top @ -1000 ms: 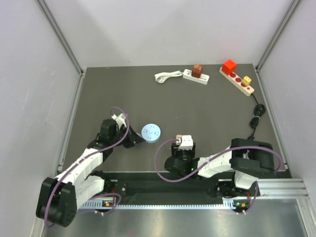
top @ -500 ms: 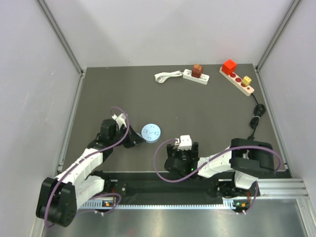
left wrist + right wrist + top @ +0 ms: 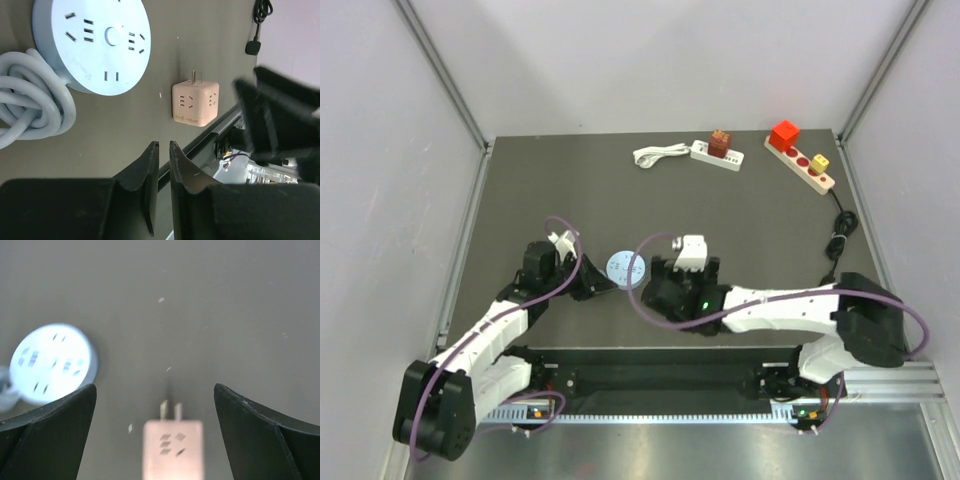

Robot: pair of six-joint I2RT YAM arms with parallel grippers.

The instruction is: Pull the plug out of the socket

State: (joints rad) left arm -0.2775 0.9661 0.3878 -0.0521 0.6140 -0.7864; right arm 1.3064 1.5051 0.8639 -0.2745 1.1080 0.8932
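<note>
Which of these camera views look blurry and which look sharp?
Right wrist: soft throughout, the round socket smeared, the cube plug hazy. Left wrist: socket and plug crisp, though the dark robot part at the right edge is blurred. Top external: sharp and evenly lit, no glare.

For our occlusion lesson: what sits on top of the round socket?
Nothing: the round socket shows only empty slots, and the cube plug lies beside it, apart. Whatever is beneath the socket is covered.

Left arm low, elbow bent; left gripper (image 3: 163,146) just left of round socket (image 3: 92,45), 2 fingers (image 3: 150,165) barely parted, empty. Right arm stretched leftward; right gripper (image 3: 154,390) just right of socket, jaws wide, empty.
</note>
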